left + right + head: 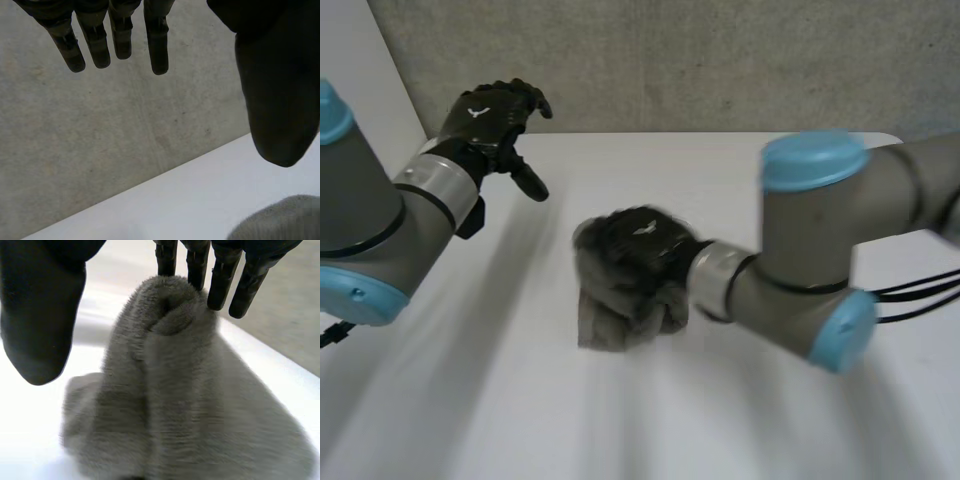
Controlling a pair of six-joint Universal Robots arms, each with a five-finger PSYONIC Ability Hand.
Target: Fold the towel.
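Observation:
A grey fluffy towel lies bunched in a heap in the middle of the white table. My right hand is moving fast over it. In the right wrist view its straight fingers touch the raised fold of the towel, and the thumb stands apart from the cloth, so the hand is open. My left hand hangs above the table's far left corner, well away from the towel. Its fingers are straight and hold nothing. A bit of the towel lies below its thumb.
A grey concrete wall rises right behind the table's far edge. The right arm reaches across the table from the right. Bare white tabletop lies around the towel on all sides.

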